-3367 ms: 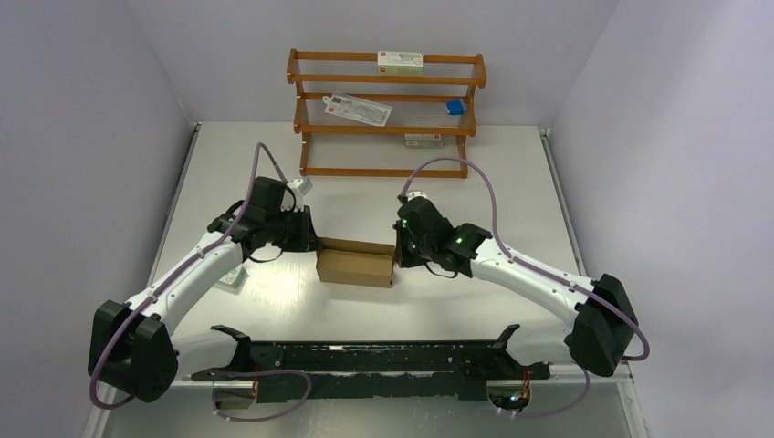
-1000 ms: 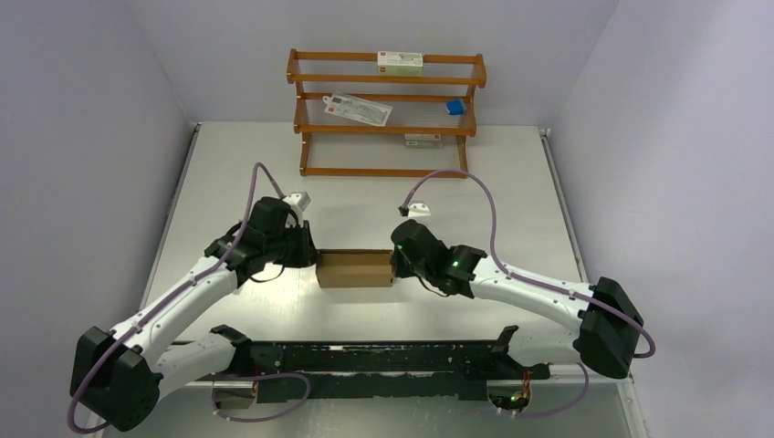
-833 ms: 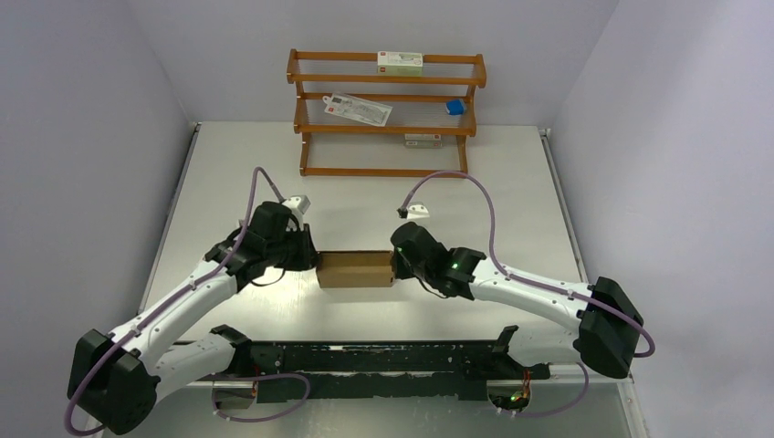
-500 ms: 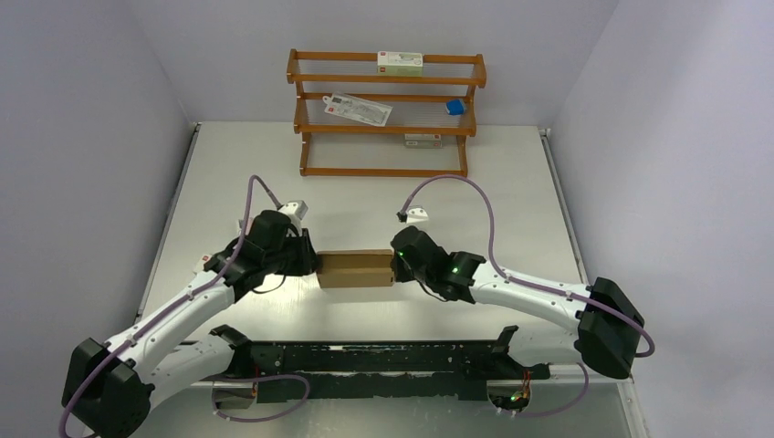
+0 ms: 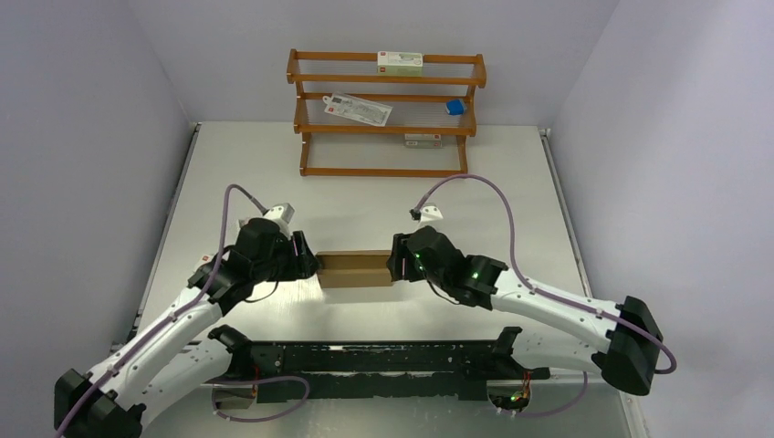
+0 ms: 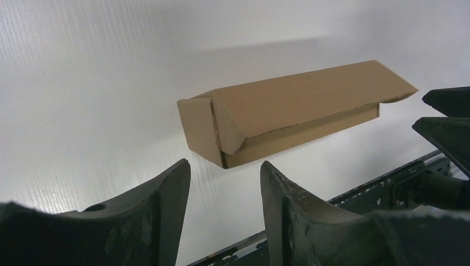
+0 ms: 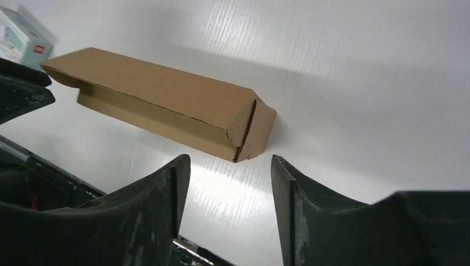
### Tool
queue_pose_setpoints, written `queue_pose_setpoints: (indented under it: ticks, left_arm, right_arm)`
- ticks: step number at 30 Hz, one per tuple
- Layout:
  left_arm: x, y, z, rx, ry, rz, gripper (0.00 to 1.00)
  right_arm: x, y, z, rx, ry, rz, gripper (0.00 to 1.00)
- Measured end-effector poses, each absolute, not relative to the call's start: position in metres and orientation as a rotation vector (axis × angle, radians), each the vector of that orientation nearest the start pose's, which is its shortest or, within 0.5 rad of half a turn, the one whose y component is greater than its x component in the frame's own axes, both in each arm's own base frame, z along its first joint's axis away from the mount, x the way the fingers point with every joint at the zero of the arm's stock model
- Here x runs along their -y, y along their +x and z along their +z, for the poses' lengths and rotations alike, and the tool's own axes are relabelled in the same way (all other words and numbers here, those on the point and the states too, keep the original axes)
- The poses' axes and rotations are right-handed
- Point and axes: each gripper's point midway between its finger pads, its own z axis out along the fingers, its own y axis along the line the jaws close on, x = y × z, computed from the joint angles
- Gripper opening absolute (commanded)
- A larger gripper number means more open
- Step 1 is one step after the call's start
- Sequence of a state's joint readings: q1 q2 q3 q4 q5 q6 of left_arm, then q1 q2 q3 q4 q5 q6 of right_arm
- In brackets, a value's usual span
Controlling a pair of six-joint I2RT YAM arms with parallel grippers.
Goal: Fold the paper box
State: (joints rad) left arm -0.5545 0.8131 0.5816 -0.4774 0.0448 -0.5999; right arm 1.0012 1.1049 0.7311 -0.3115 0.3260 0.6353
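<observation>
White carton (image 7: 19,36) blurred, cropped; left fingers (image 7: 22,100) cropped.

The paper box (image 5: 356,269) sits flatter and squarer to the table edge than seconds ago, its lid down. The left gripper (image 6: 224,169) and right gripper (image 7: 228,164) have backed off its ends, jaws apart, and both elbows have sunk nearer.

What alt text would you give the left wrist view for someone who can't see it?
A folded brown paper box lies on the white table, one end toward the camera, just beyond the open left gripper. The right gripper shows at the right edge.
</observation>
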Motion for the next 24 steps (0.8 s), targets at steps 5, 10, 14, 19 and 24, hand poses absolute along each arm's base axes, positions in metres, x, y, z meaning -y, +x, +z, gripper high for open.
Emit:
queue_pose_setpoints:
  ticks: [5, 10, 14, 19, 24]
  left_arm:
    - [0.159, 0.196, 0.136, -2.313, -0.093, -0.685, 0.72]
    - [0.150, 0.198, 0.155, -2.227, -0.226, -0.706, 0.88]
    - [0.145, 0.203, 0.163, -2.177, -0.342, -0.720, 0.91]
    - [0.147, 0.211, 0.163, -2.143, -0.464, -0.755, 0.90]
    - [0.148, 0.213, 0.143, -2.154, -0.555, -0.770, 0.88]
  right_arm:
    - [-0.251, 0.201, 0.154, -2.205, -0.185, 0.582, 0.70]
    - [-0.249, 0.207, 0.164, -2.174, -0.083, 0.613, 0.67]
    - [-0.250, 0.215, 0.166, -2.155, 0.021, 0.657, 0.66]
    - [-0.246, 0.218, 0.147, -2.162, 0.128, 0.686, 0.65]
    - [-0.244, 0.217, 0.130, -2.174, 0.201, 0.720, 0.63]
